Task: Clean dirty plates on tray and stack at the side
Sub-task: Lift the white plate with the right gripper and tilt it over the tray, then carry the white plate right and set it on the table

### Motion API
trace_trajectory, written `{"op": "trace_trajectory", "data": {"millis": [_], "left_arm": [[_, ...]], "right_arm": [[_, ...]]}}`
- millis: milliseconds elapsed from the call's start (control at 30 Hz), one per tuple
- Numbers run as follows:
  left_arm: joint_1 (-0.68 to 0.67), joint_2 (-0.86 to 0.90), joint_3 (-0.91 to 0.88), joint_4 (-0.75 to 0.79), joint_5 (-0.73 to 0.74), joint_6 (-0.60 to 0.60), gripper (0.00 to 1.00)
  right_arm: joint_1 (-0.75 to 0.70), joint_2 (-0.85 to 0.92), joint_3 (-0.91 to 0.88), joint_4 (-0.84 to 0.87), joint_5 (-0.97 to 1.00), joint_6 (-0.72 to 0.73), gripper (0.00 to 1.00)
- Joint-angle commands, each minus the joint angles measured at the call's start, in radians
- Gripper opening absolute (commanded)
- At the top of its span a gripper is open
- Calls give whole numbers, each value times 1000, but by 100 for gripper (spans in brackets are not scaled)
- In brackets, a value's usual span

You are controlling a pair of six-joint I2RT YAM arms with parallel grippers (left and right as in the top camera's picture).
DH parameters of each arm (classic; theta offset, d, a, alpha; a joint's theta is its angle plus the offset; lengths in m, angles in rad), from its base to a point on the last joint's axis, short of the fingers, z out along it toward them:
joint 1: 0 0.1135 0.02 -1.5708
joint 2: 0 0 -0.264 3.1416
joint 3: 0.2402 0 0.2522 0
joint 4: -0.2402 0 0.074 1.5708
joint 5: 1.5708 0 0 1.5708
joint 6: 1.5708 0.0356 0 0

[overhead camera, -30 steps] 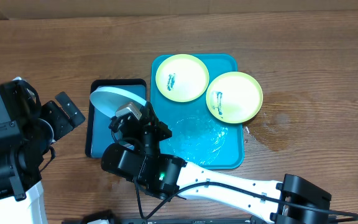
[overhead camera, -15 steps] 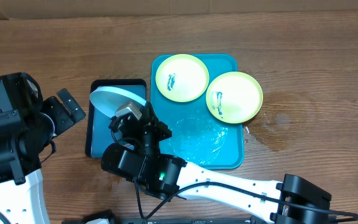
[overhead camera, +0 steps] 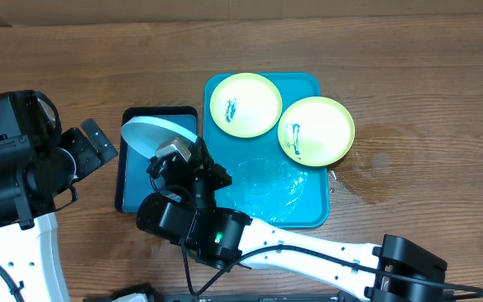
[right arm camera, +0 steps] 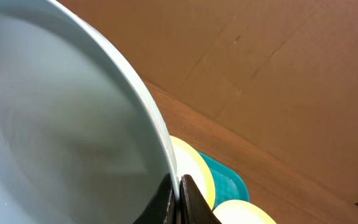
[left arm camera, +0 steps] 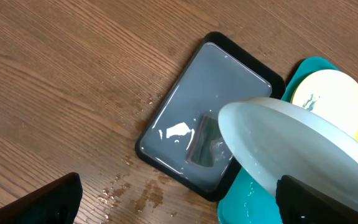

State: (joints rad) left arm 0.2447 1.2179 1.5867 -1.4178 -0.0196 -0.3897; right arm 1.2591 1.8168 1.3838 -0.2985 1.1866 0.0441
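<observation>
R gripper pinches one plate by its rim, tipped up over the small tray of water. L gripper is wide open, holding nothing, just left of that tray, so it's nearest the plate's free edge. 2 more plates sit on the teal tray, far side from L.

no readable text, labels, brands or numbers show in any of the views.
</observation>
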Motion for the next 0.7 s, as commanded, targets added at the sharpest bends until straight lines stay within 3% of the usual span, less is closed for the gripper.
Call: {"op": "trace_trajectory", "data": {"millis": [0, 567, 667], "left_arm": [[4, 2, 19, 1, 1, -10, 100], [4, 1, 19, -4, 2, -10, 100], [4, 2, 19, -9, 2, -11, 100]], "right_arm": [[5, -48, 31, 14, 28, 0, 4], [5, -48, 31, 36, 28, 1, 4], [-16, -48, 31, 27, 23, 82, 4]]}}
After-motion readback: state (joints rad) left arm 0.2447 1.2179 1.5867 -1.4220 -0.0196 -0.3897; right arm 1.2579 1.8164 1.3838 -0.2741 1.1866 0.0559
